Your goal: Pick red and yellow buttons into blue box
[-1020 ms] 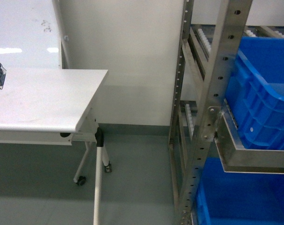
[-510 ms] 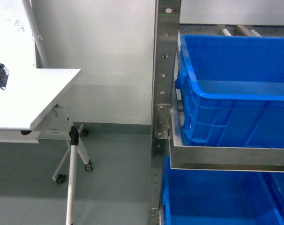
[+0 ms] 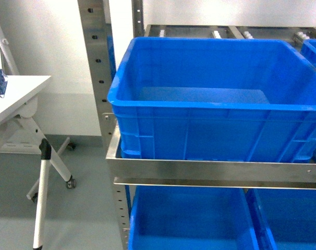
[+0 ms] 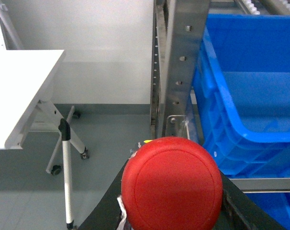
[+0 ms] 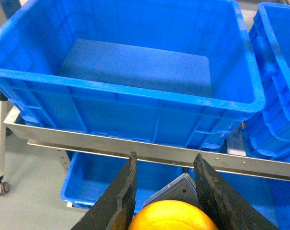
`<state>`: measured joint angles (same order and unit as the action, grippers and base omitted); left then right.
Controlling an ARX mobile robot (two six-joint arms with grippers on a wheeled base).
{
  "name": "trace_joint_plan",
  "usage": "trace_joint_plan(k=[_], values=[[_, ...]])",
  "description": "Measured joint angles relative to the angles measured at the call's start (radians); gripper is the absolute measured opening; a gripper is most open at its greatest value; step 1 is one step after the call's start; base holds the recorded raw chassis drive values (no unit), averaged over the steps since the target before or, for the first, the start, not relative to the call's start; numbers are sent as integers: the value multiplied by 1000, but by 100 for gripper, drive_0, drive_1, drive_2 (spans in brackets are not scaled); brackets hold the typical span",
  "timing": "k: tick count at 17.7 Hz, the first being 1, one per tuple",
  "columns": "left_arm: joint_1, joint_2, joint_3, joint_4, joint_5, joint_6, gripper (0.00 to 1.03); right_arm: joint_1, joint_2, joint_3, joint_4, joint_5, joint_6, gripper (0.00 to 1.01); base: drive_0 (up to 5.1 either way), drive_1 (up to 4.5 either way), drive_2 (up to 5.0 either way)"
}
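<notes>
The red button point(image 4: 171, 184) fills the bottom of the left wrist view, its round cap facing the camera. My left gripper point(image 4: 171, 196) is shut on it, with black fingers on both sides. In the right wrist view the yellow button point(image 5: 172, 216) sits low between the jaws, its clear base point(image 5: 181, 187) pointing forward, and my right gripper point(image 5: 165, 158) is shut on it. The blue box point(image 3: 199, 107) stands on the rack's upper shelf, straight ahead and empty. It lies just beyond the right gripper's tips point(image 5: 135, 88) and to the right of the left gripper point(image 4: 245, 134). Neither gripper shows clearly in the head view.
A steel rack upright point(image 3: 95, 67) and front rail point(image 3: 215, 169) carry the box. More blue crates sit below point(image 3: 184, 219) and at the right point(image 5: 279, 57). A white folding table point(image 3: 17, 94) on castors stands left, with a white pole point(image 3: 41, 198) in front.
The head view has swung right. The rack and blue box moved from the right edge to the centre, and the white table slid off to the left.
</notes>
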<state>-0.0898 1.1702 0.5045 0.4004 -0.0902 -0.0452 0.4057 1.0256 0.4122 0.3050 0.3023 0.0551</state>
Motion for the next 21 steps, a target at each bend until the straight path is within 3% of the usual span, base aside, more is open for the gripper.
trace_joint_plan(k=[21], values=[[0,1,0,-2,-2,0,31,0,0,0,-2,0,0,32,497,-239,-239]])
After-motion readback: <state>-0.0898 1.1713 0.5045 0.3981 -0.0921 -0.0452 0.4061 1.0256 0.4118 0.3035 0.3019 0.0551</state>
